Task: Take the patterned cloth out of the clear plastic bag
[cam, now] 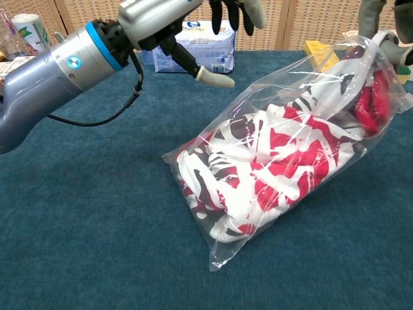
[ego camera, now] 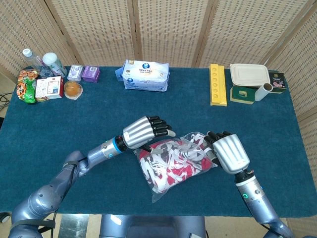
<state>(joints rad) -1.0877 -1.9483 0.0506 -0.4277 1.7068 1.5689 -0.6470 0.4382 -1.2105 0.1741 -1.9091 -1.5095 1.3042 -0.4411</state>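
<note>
The clear plastic bag (ego camera: 158,194) lies on the blue table, its sealed corner near the front edge and its mouth raised to the right. The patterned cloth (ego camera: 171,166), red, white and black, fills it (cam: 271,161). My left hand (ego camera: 143,131) hovers just left of and above the bag, fingers apart and holding nothing; in the chest view the left hand (cam: 187,16) is at the top with its thumb pointing down. My right hand (ego camera: 228,152) is at the bag's mouth, fingers curled over its upper edge (cam: 381,29), and seems to hold the plastic there.
A pack of wipes (ego camera: 145,75) stands at the back centre. A yellow tray (ego camera: 217,84) and a white lidded box (ego camera: 249,74) are at the back right. Snack packs (ego camera: 48,88) and bottles (ego camera: 52,62) crowd the back left corner.
</note>
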